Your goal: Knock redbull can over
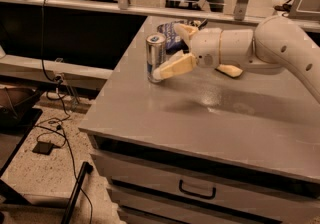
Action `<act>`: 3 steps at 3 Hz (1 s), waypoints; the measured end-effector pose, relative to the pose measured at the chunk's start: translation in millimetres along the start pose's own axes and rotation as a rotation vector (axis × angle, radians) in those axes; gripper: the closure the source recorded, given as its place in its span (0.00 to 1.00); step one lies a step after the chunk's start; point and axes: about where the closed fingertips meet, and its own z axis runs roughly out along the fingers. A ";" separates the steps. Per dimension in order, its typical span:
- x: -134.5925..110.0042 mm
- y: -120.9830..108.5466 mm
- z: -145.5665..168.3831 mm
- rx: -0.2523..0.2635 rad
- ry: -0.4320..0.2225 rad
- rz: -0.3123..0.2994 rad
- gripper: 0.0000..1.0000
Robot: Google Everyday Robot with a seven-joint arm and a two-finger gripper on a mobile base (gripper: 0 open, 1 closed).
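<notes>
Slim silver-and-blue metal redbull can (155, 57) upright on grey bench (200, 118); cream two-finger gripper (166, 51) released, fingers spread, beside it, lower finger against can.

A grey tabletop (210, 113) carries a blue-and-white foil snack bag (171, 37) near its far edge, just behind the end effector (169, 50), and a pale yellow sponge (231, 71) further right. Below sits a drawer (150, 180) with a black handle (197, 191). Black cables (56, 127) and a small black box (44, 147) lie on the speckled floor (35, 178).
</notes>
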 end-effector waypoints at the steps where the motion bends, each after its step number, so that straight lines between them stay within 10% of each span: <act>1: -3.9 -1.1 2.6 -0.007 0.014 -0.005 0.00; 3: 26.2 4.6 15.3 -0.021 -0.085 0.095 0.00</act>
